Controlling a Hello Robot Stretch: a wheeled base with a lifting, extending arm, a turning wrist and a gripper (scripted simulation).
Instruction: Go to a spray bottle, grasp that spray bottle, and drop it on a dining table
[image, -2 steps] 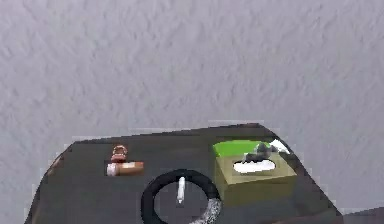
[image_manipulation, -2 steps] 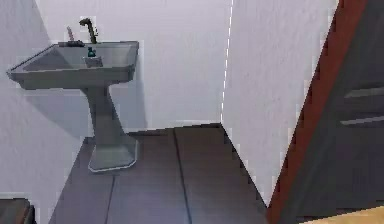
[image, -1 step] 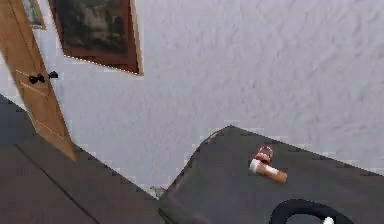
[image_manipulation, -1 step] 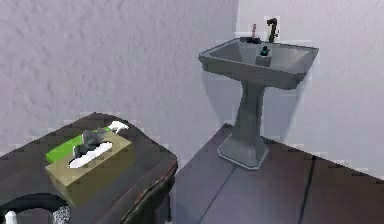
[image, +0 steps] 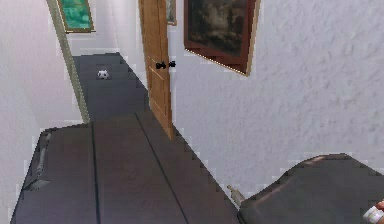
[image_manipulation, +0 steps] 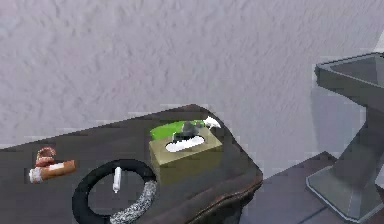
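Spray bottle (image_manipulation: 182, 130), as I am reading the green thing with a dark-and-white head, is lying on the dark table (image_manipulation: 235, 170), just behind the olive tissue box (image_manipulation: 185, 155) and near the wall (image_manipulation: 150, 50).

Step in hand, as I am judging it: closing the approach; grasp not yet begun. Gripper state: cannot tell.

Next I am planning to reach the arm past the box, keeping clear of the ring-shaped thing (image_manipulation: 90, 190).

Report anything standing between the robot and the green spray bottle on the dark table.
An olive tissue box stands directly in front of the green spray bottle, hiding its lower part. A dark ring lies nearer, toward the arm side view's left.
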